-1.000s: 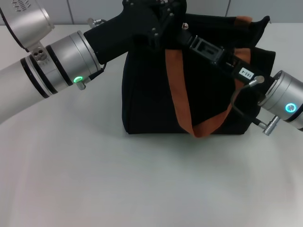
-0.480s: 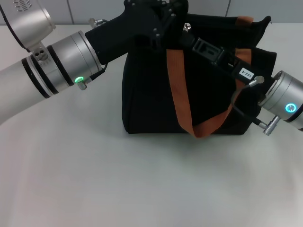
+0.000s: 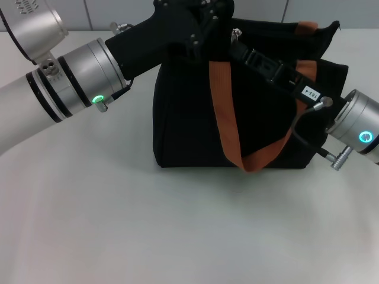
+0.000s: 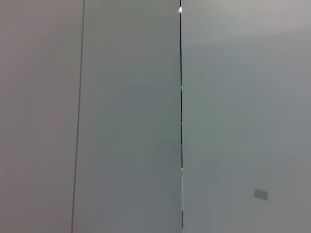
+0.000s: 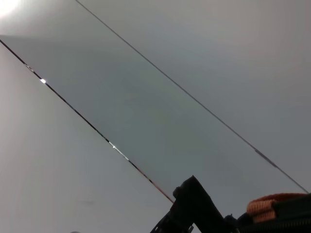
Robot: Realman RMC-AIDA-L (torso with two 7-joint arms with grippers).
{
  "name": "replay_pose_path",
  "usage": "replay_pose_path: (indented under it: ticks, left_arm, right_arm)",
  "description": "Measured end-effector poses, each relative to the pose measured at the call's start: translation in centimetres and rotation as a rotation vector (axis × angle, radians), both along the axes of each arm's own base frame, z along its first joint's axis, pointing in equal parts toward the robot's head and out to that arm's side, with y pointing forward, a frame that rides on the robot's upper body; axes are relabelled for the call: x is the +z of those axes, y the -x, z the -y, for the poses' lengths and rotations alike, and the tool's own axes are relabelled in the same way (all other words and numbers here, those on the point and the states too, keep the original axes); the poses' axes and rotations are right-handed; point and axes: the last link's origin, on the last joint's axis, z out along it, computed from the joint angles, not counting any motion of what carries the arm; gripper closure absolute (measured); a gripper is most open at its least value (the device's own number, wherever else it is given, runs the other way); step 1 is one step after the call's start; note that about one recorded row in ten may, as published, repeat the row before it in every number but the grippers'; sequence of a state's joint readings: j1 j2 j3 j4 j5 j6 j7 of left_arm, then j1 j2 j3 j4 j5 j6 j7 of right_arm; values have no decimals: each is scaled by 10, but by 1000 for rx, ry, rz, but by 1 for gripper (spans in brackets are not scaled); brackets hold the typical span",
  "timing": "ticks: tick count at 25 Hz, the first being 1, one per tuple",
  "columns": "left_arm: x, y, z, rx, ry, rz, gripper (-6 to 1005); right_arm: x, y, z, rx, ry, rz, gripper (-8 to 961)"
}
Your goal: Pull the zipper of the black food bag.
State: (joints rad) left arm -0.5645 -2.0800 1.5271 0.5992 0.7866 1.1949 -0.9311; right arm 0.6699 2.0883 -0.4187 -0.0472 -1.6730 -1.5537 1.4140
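The black food bag [image 3: 189,124] stands upright mid-table in the head view, one orange-brown handle [image 3: 225,112] hanging down its front. The silver zipper [image 3: 236,34] pull shows on the bag's top edge. My right gripper [image 3: 240,44] reaches in from the right along the bag's top, its tip at the pull and shut on it. My left gripper [image 3: 198,23] comes from the left and sits against the bag's top left corner. A strip of orange handle [image 5: 269,204] shows in the right wrist view. The left wrist view holds only wall.
The bag rests on a plain white table [image 3: 177,225] with a tiled wall behind it. A second orange handle [image 3: 305,26] pokes up at the bag's far right corner. A cable loops off my right wrist [image 3: 355,127] beside the bag's right side.
The silver pull and my right gripper have shifted slightly to the right along the bag's top. My left arm has stayed put.
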Motion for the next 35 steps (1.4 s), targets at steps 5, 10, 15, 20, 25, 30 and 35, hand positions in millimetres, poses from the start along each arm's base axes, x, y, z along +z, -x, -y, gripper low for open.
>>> replay_pose_path:
  ticks: [5,10,15,20,25,30,35]
  left_arm:
    - [0,1,0,4,-2,1,949]
    - [2,3,0,9,-25,11,948]
    - [3,4,0,12,-33,15,947]
    - [3,5,0,16,-33,16,946]
    - [3,6,1,21,-33,16,945]
    - [3,8,2,23,-33,18,944]
    - [3,8,2,23,-31,20,943]
  right_arm:
    - [2,-6,3,-19,-8,-3,954]
    - [8,-12,4,-28,-23,-6,955]
    - [10,-14,7,-26,-20,-17,954]
    - [17,-10,11,9,-3,-60,957]
    - [19,-19,14,-27,-9,-52,957]
    - [21,-25,16,-37,-24,-50,955]
    - [32,-24,26,26,-105,-77,954]
